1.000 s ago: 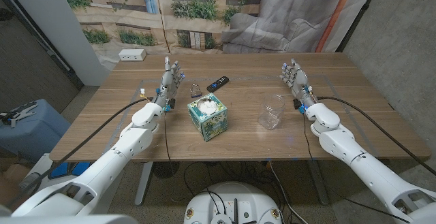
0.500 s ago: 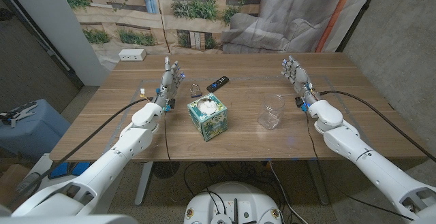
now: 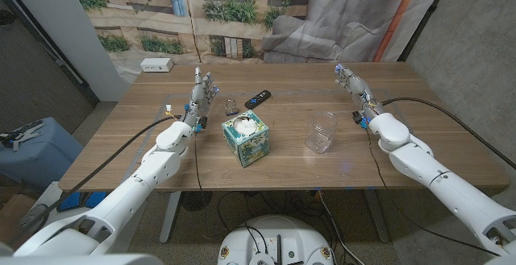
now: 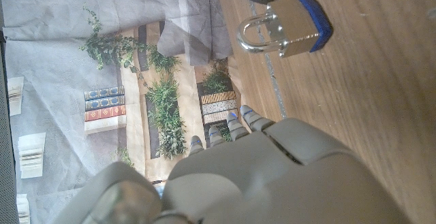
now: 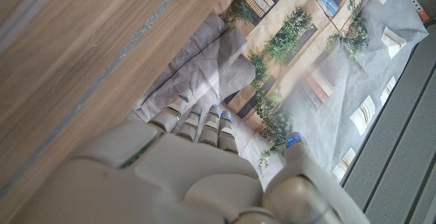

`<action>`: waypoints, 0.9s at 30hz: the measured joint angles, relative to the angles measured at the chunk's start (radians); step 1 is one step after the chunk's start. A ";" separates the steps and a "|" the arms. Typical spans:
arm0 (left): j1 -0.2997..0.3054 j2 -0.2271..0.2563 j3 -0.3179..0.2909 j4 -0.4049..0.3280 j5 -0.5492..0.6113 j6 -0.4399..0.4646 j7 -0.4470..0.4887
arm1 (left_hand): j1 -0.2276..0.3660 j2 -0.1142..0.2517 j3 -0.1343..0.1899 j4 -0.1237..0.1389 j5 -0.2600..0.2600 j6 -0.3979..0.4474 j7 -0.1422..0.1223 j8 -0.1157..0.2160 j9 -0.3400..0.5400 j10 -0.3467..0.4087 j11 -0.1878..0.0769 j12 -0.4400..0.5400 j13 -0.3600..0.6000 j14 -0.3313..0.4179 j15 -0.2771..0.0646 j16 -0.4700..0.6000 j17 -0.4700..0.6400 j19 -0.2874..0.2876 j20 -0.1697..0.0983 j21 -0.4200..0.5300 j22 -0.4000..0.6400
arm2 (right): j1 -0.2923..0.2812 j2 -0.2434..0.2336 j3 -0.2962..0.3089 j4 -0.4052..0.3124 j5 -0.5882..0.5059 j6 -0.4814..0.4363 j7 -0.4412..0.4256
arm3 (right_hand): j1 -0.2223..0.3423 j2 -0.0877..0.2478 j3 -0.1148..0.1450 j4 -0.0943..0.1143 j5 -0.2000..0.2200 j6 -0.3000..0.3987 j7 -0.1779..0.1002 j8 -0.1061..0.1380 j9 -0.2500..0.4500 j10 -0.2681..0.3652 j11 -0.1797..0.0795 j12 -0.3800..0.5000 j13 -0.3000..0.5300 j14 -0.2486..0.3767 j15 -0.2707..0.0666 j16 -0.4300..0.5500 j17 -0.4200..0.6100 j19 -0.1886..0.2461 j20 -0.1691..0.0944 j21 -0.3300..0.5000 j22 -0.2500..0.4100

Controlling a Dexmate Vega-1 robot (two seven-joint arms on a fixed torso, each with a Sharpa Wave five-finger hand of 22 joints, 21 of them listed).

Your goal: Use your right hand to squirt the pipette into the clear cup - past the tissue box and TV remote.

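We see a wooden table [image 3: 266,156] with a long pale line running across its top. Behind its far edge, beyond where the hands reach, hangs a printed backdrop [image 3: 201,7] of shelves, books and trailing green plants, and the same print [image 5: 293,40] shows past the fingers in both wrist views. A creased grey cloth [image 3: 355,15] is draped over its right part, with an orange stripe [image 3: 407,11] down it. A bare grey concrete wall [image 3: 476,47] stands out beyond the right arm; a darker grey wall [image 3: 36,64] lies beyond the left. The light is soft and even.
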 measured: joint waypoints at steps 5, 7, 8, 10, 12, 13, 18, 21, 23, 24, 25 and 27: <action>0.000 0.000 0.000 0.000 0.000 0.000 0.000 | 0.000 0.000 0.000 0.000 0.000 0.000 0.000 0.000 0.000 0.000 0.000 0.000 0.000 0.000 0.000 0.000 0.000 0.000 0.000 0.000 0.000 | 0.010 -0.026 -0.007 -0.001 -0.067 0.001 -0.021 | 0.008 0.008 0.004 -0.012 0.000 0.004 -0.004 0.000 0.000 0.000 0.000 0.000 0.000 0.000 0.000 0.004 -0.009 0.000 0.000 0.000 -0.003; 0.000 0.000 0.000 0.000 0.000 0.000 0.000 | 0.000 0.000 0.000 0.000 0.000 0.000 0.000 0.000 0.000 0.000 0.000 0.000 0.000 0.000 0.000 0.000 0.000 0.000 0.000 0.000 0.000 | 0.010 -0.026 -0.007 -0.001 -0.105 0.000 -0.034 | 0.015 0.015 0.010 -0.022 0.000 0.006 -0.006 0.000 0.000 0.004 -0.004 0.000 0.000 0.000 0.000 0.004 -0.013 0.004 -0.004 0.000 -0.002; 0.000 0.000 0.000 0.000 0.000 0.000 0.000 | 0.000 0.000 0.000 0.000 0.000 0.000 0.000 0.000 0.000 0.000 0.000 0.000 0.000 0.000 0.000 0.000 0.000 0.000 0.000 0.000 0.000 | 0.010 -0.026 -0.007 -0.001 -0.115 -0.001 -0.037 | 0.025 0.007 0.011 -0.026 0.000 0.009 -0.009 0.000 0.000 0.004 -0.004 0.002 0.000 0.002 -0.002 0.004 -0.014 0.004 -0.004 0.000 -0.002; 0.000 0.000 0.000 0.000 0.000 0.000 0.000 | 0.000 0.000 0.000 0.000 0.000 0.000 0.000 0.000 0.000 0.000 0.000 0.000 0.000 0.000 0.000 0.000 0.000 0.000 0.000 0.000 0.000 | 0.010 -0.026 -0.007 -0.001 -0.149 -0.005 -0.045 | 0.025 0.007 0.013 -0.033 0.000 0.009 -0.009 0.000 0.000 0.004 -0.004 0.007 0.000 0.005 -0.005 0.004 -0.018 0.007 -0.007 0.000 -0.002; 0.000 0.000 0.000 0.000 0.000 0.000 0.000 | 0.000 0.000 0.000 0.000 0.000 0.000 0.000 0.000 0.000 0.000 0.000 0.000 0.000 0.000 0.000 0.000 0.000 0.000 0.000 0.000 0.000 | 0.022 -0.066 -0.016 -0.012 -0.188 -0.012 -0.053 | 0.036 0.017 0.021 -0.040 0.000 0.009 -0.009 0.000 0.000 0.007 -0.007 0.007 0.000 0.005 -0.005 0.004 -0.022 0.007 -0.007 0.000 -0.002; 0.000 0.000 0.000 0.000 0.000 0.000 0.000 | 0.000 0.000 0.000 0.000 0.000 0.000 0.000 0.000 0.000 0.000 0.000 0.000 0.000 0.000 0.000 0.000 0.000 0.000 0.000 0.000 0.000 | 0.022 -0.066 -0.016 -0.012 -0.189 -0.012 -0.053 | 0.048 0.005 0.021 -0.047 0.000 0.009 -0.009 0.000 0.000 0.011 -0.011 0.007 0.000 0.005 -0.005 0.004 -0.023 0.007 -0.007 0.000 -0.002; 0.000 0.000 0.000 0.000 0.000 0.000 0.001 | 0.000 0.000 0.000 0.000 0.000 0.000 0.000 0.000 0.000 0.000 0.000 0.000 0.000 0.000 0.000 0.000 0.000 0.000 0.000 0.000 0.000 | 0.037 -0.110 -0.030 -0.026 -0.270 -0.029 -0.063 | 0.071 0.005 0.034 -0.070 0.000 0.014 -0.015 0.000 0.000 0.016 -0.016 0.007 0.002 0.005 -0.005 0.004 -0.034 0.007 -0.007 0.000 -0.002; 0.000 0.000 0.000 0.000 0.000 0.000 0.001 | 0.000 0.000 0.000 0.000 0.000 0.000 0.000 0.000 0.000 0.000 0.000 0.000 0.000 0.000 0.000 0.000 0.000 0.000 0.000 0.000 0.000 | 0.041 -0.120 -0.034 -0.030 -0.328 -0.047 -0.064 | 0.092 0.005 0.042 -0.089 -0.007 0.007 -0.022 0.000 0.000 0.020 -0.020 0.007 0.003 0.005 -0.005 0.004 -0.041 0.007 -0.007 0.000 -0.002; 0.000 0.000 0.000 0.000 0.000 0.000 0.001 | 0.000 0.000 0.000 0.000 0.000 0.000 0.000 0.000 0.000 0.000 0.000 0.000 0.000 0.000 0.000 0.000 0.000 0.000 0.000 0.000 0.000 | 0.051 -0.146 -0.044 -0.047 -0.352 -0.057 -0.064 | 0.114 0.002 0.046 -0.101 -0.007 0.002 -0.027 0.000 0.000 0.023 -0.023 0.011 0.003 0.005 -0.005 0.004 -0.045 0.007 -0.007 0.000 -0.002; 0.000 0.000 0.000 0.000 0.000 0.000 0.001 | 0.000 0.000 0.000 0.000 0.000 0.000 0.000 0.000 0.000 0.000 0.000 0.000 0.000 0.000 0.000 0.000 0.000 0.000 0.000 0.000 0.000 | 0.056 -0.163 -0.050 -0.064 -0.371 -0.068 -0.064 | 0.115 0.001 0.050 -0.105 -0.007 0.002 -0.027 0.000 0.000 0.023 -0.023 0.011 0.003 0.005 -0.005 0.004 -0.048 0.007 -0.007 0.000 -0.002; 0.000 0.000 0.000 0.000 0.000 0.000 0.001 | 0.000 0.000 0.000 0.000 0.000 0.000 0.000 0.000 0.000 0.000 0.000 0.000 0.000 0.000 0.000 0.000 0.000 0.000 0.000 0.000 0.000 | 0.056 -0.163 -0.050 -0.064 -0.377 -0.071 -0.064 | 0.118 0.005 0.050 -0.109 -0.007 0.001 -0.027 0.000 0.000 0.023 -0.023 0.011 0.003 0.005 -0.005 0.004 -0.050 0.007 -0.007 0.000 -0.002; 0.000 0.000 0.000 0.000 0.000 0.000 0.001 | 0.000 0.000 0.000 0.000 0.000 0.000 0.000 0.000 0.000 0.000 0.000 0.000 0.000 0.000 0.000 0.000 0.000 0.000 0.000 0.000 0.000 | 0.061 -0.182 -0.058 -0.090 -0.420 -0.103 -0.060 | 0.136 -0.009 0.054 -0.120 -0.013 -0.013 -0.032 0.000 0.000 0.027 -0.027 0.011 0.003 0.005 -0.005 0.004 -0.055 0.007 -0.007 0.000 -0.002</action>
